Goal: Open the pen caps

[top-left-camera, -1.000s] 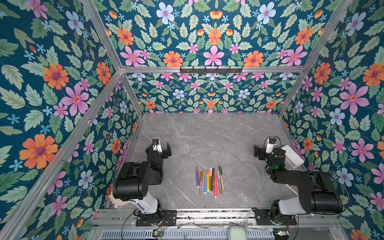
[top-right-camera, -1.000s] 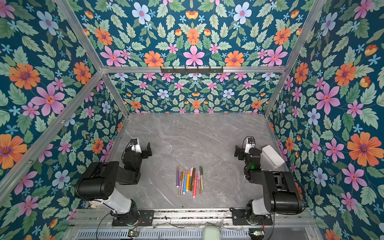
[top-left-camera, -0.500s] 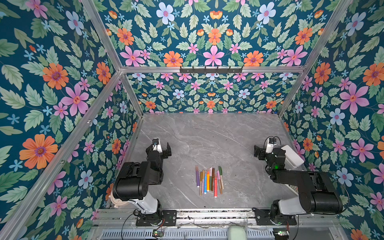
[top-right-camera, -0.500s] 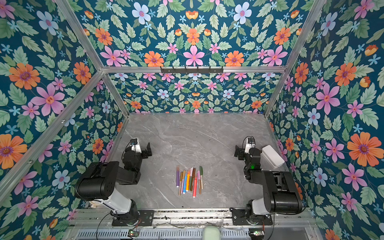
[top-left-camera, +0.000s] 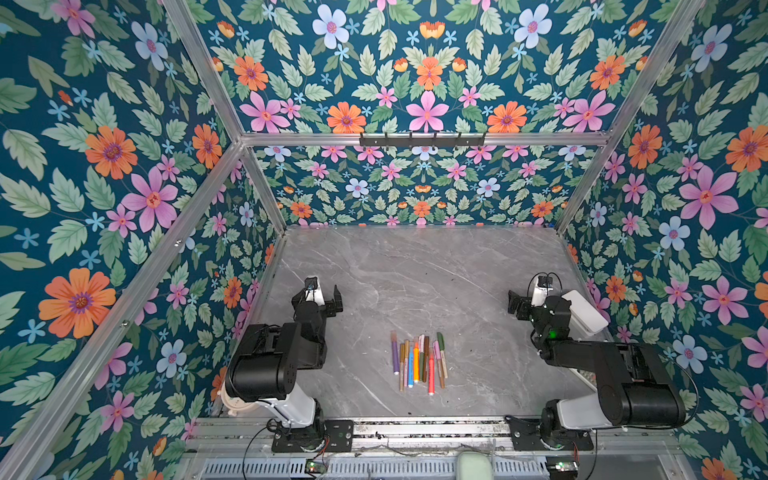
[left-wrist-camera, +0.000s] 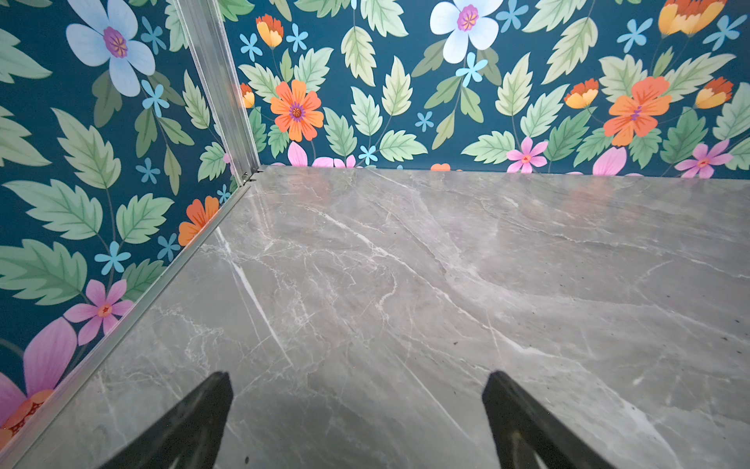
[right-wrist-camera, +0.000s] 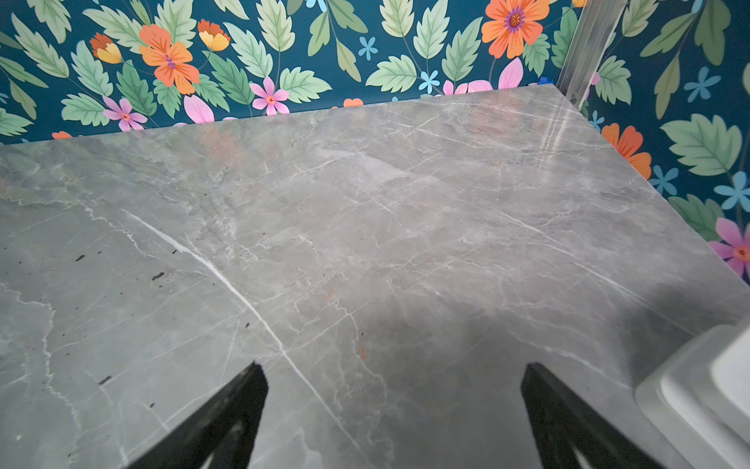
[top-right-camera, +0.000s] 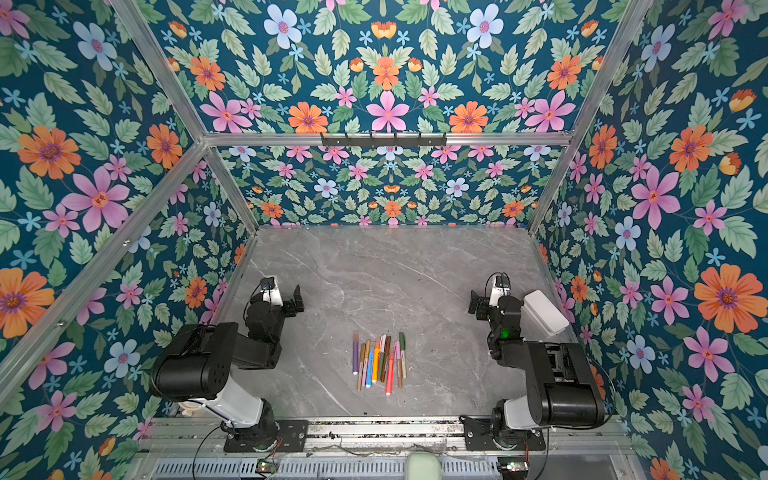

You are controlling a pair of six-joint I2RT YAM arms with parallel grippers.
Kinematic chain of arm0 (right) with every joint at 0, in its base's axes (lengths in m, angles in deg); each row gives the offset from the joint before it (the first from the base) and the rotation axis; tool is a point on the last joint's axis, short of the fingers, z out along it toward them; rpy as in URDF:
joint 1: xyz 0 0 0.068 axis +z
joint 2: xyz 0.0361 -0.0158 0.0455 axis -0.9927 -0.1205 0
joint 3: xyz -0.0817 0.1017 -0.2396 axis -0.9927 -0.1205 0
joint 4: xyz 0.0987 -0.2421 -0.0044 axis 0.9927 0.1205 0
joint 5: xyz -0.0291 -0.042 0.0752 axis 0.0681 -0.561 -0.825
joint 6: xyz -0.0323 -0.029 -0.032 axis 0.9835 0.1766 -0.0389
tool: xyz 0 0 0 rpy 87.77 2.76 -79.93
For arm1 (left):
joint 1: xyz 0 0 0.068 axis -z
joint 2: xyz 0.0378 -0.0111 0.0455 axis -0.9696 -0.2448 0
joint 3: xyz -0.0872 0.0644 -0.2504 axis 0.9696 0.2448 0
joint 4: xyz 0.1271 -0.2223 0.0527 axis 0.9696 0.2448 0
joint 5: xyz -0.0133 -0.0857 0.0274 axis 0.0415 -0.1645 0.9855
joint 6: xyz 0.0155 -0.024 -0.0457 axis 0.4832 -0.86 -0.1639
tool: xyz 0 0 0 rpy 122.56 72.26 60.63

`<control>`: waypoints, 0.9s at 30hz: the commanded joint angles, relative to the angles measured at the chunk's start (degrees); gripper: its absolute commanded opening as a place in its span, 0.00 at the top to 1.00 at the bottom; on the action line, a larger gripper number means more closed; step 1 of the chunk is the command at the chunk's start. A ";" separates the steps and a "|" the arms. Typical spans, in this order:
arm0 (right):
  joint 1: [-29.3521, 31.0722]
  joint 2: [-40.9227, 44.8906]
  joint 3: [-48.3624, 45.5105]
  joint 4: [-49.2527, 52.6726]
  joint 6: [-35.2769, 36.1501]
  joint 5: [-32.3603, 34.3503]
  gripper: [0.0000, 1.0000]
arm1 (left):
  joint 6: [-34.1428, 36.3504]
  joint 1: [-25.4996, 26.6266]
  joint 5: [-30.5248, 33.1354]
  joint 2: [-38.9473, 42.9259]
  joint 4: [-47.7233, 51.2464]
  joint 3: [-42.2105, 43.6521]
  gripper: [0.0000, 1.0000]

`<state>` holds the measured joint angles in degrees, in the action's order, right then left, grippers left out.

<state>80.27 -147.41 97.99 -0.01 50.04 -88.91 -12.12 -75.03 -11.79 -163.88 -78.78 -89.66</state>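
Currently: pens (top-left-camera: 419, 359), about ten, laid side by side on the grey marble tabletop (top-left-camera: 415, 270), near centre, between both arms. The pen caps (top-left-camera: 439, 340) seem fitted, though small in view.

Left gripper (left-wrist-camera: 357, 381): jaws spread wide, empty, over bare marble at left.

Right gripper (right-wrist-camera: 393, 369): likewise wide, empty, at right, beside a white container (right-wrist-camera: 698, 390).

No text, label, brand, number or sign is showing readably in any view. The pens (top-left-camera: 419, 359) lying on the marble table (top-left-camera: 415, 282) are appearing too small for print.
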 commanded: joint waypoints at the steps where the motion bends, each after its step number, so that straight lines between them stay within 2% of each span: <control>1: 0.09 0.06 -0.01 -0.84 -0.10 0.53 0.01 | -0.40 -0.09 0.01 -0.04 -0.53 -0.14 0.00; 4: 0.07 0.23 0.02 -0.72 -0.77 1.83 0.01 | -0.34 -0.08 0.08 0.08 -0.69 -0.08 0.00; 6: 0.15 1.01 -0.71 -2.38 -0.99 2.73 0.01 | -1.04 0.01 3.68 1.84 -1.77 1.09 0.00; 7: 0.97 4.11 -0.79 0.08 -0.38 3.74 0.01 | -1.09 0.42 5.84 5.83 -1.76 2.71 0.00; 9: 2.80 13.82 4.96 20.92 -2.64 6.36 0.01 | 0.92 3.81 10.96 16.14 0.91 5.70 0.00; 11: 2.81 18.78 13.30 40.87 -20.44 13.41 0.01 | 0.19 8.77 14.85 26.89 4.96 6.96 0.00; 12: 2.65 20.40 16.59 49.32 -27.79 13.51 0.01 | -2.31 11.31 14.49 32.52 9.17 6.61 0.00; 15: 2.38 23.63 17.41 53.70 -32.18 1.43 0.01 | -14.73 17.32 11.96 43.76 28.07 1.93 0.00; 17: 2.77 24.73 16.01 52.58 -33.72 -9.20 0.01 | -15.57 22.37 9.30 44.88 34.48 0.22 0.00; 18: 4.42 24.56 15.61 52.79 -34.14 -12.46 0.02 | -14.14 25.43 9.24 44.44 35.93 0.41 0.00; 20: 12.42 23.49 17.13 58.68 -31.97 -9.82 0.07 | -12.06 28.92 11.02 42.95 38.32 1.37 0.00; 22: 26.43 21.11 20.06 65.97 -28.64 -0.19 0.09 | -13.41 28.87 12.82 41.34 40.36 1.91 0.00; 24: 38.43 17.55 22.45 71.00 -27.66 6.15 0.13 | -13.91 28.03 13.15 39.90 40.05 2.06 0.00; 27: 49.83 10.96 26.54 79.34 -29.67 10.06 0.27 | -15.53 27.15 13.50 38.23 40.04 0.99 0.00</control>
<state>124.20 -133.42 122.64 66.24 21.57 -86.72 -25.85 -47.51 0.12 -124.84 -40.02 -87.78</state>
